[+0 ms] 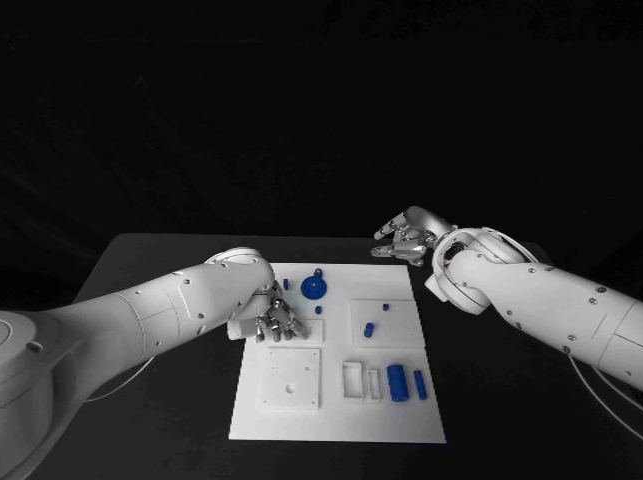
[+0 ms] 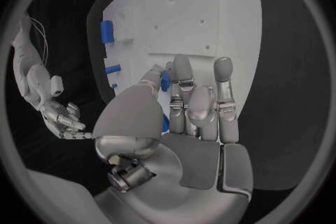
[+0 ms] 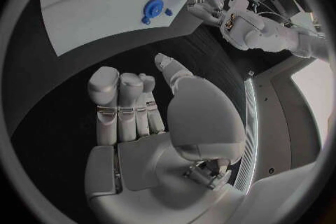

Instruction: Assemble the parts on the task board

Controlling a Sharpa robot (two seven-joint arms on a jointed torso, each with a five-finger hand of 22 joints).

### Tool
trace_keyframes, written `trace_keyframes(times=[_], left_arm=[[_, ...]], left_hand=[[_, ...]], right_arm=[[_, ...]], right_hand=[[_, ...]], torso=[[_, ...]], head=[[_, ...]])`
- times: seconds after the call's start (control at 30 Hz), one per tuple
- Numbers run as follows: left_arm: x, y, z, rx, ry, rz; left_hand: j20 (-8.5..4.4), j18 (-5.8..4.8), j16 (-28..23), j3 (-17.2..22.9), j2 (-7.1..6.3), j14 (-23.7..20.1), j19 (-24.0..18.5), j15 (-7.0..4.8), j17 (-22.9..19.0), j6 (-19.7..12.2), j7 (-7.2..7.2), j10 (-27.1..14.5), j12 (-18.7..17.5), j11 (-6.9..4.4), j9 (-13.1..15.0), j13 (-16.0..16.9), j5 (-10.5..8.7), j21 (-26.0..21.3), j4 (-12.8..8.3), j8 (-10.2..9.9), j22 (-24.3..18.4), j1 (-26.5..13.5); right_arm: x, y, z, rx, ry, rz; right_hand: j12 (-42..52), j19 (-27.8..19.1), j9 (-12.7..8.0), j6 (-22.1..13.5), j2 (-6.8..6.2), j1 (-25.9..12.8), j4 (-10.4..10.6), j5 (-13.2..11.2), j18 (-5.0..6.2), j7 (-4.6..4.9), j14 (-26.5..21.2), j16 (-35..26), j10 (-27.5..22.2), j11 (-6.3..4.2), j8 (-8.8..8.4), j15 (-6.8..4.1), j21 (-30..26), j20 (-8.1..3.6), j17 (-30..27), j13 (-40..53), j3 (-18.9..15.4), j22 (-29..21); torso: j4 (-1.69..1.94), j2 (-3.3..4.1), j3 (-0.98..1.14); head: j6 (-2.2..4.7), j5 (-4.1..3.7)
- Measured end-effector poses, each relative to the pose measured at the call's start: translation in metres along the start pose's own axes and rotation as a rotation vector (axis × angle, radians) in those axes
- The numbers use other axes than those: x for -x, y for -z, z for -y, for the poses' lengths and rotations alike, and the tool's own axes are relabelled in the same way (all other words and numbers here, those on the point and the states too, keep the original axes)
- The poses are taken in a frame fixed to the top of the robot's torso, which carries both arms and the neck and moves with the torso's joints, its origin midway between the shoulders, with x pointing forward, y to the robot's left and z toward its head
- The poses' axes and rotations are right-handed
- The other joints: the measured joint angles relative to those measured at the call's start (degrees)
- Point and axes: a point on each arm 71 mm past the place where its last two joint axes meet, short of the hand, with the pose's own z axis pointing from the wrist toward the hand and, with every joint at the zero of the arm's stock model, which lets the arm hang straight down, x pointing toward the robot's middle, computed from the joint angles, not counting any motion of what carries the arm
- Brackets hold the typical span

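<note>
A: How far along does the assembly look?

B: Early to middling, I'd judge. On the task board (image 1: 336, 425) a blue gear (image 1: 314, 289) sits flat at the far end and a few small blue pegs (image 1: 367, 327) stand mid-board, but a thick blue cylinder (image 1: 398, 382) and a slimmer blue piece (image 1: 421, 384) lie loose near the front right, beside open white slots.

A: What are the hands doing?

B: The left hand (image 1: 272, 321) rests over the board's left edge, fingers laid close together and slightly curled. In the left wrist view a small blue part (image 2: 165, 80) shows just at the fingertips (image 2: 183, 67); whether it is actually pinched, I cannot tell. The right hand (image 1: 405, 238) hovers off the board, beyond its far right corner, over the black table (image 1: 163, 270), fingers loosely bent and holding nothing.

A: Materials?

B: The board is matte white, rigid, with raised square plates and small holes. The parts look like hard smooth plastic: toothed disc, round pins, cylinders. The hands are brushed silver with pale pads
</note>
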Motion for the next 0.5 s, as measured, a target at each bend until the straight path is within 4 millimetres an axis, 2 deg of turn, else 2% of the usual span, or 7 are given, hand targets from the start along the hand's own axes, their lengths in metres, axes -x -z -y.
trace_keyframes(times=[0.3, 0.5], left_arm=[[-0.0020, 0.0021, 0.0003, -0.013, 0.002, -0.008], [-0.0029, 0.0031, 0.0005, -0.021, 0.007, -0.014]], left_hand=[[0.00, 0.00, -0.24, 0.14, 0.00, 0.00, 0.00, 0.00, -0.21, 0.00, 0.00, 0.00, 0.00, 0.00, 0.05, 0.00, -0.99, -0.22, 0.81, 0.00, -0.01, 0.00], [0.00, 0.00, -0.24, 0.49, -0.84, 0.00, 0.00, 0.00, -0.36, -0.01, 0.00, 0.00, -0.27, 0.00, 0.05, 0.00, -1.64, -0.22, 1.50, 0.00, -0.01, 0.24]], right_arm=[[-0.0008, 0.0001, 0.0008, -0.002, 0.000, -0.001], [-0.0020, 0.0003, 0.0017, -0.004, -0.001, -0.003]], right_hand=[[0.00, 0.00, 0.00, 0.00, 0.00, 0.00, 0.00, 0.00, 0.01, 0.00, 0.00, 0.00, -0.15, -0.15, 0.00, 0.00, 0.00, 0.00, -0.07, -0.10, 0.00, 0.00], [0.02, 0.00, 0.00, 0.00, 0.00, 0.00, 0.00, 0.00, 0.01, 0.00, 0.00, 0.00, -0.15, -0.15, 0.00, 0.00, 0.00, 0.00, -0.08, -0.10, 0.00, -0.01]], torso=[[0.03, -0.01, -0.04], [0.03, 0.01, -0.04]], head=[[0.08, 0.14], [0.14, 0.24]])
